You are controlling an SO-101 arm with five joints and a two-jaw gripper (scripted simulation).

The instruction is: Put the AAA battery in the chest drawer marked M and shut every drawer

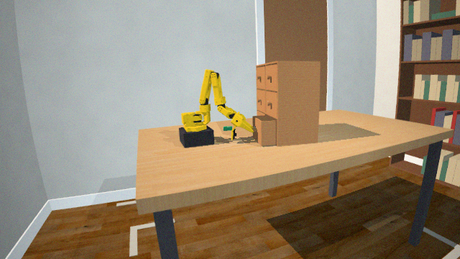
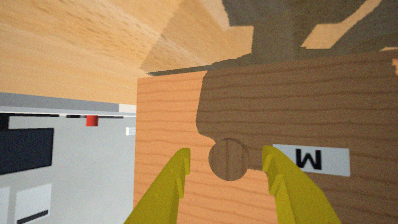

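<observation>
In the exterior view one yellow five-joint arm (image 1: 210, 94) stood on one dark, box-shaped base (image 1: 187, 141) on the pale wooden table (image 1: 233, 162); its upper links rose steeply from the base, folded at a high elbow, and sloped down to the right towards the chest; one tall brown wooden chest of drawers (image 1: 298, 102) stood upright on the table, with four shut drawer fronts visible in two columns, and one lower drawer (image 1: 265, 130) drawn out towards the arm; the yellow two-jaw gripper (image 1: 248, 127) sat low, just at the front of that pulled-out drawer; one small green object (image 1: 227, 128) lay on the table behind the gripper, between the base and the chest, too small to tell whether it was the AAA battery; one bookshelf (image 1: 399, 90) full of books stood at the right wall.

In the wrist view the gripper (image 2: 226, 165) faced one wooden drawer front (image 2: 165, 115) bearing one white label marked M (image 2: 311, 160), seen upside down; one round wooden knob (image 2: 228, 159) sat between the two yellow fingers, with a gap showing on each side; the jaws stood narrowly apart, gripping nothing; one small red item (image 2: 91, 120) showed far off to the left, unidentifiable.
</observation>
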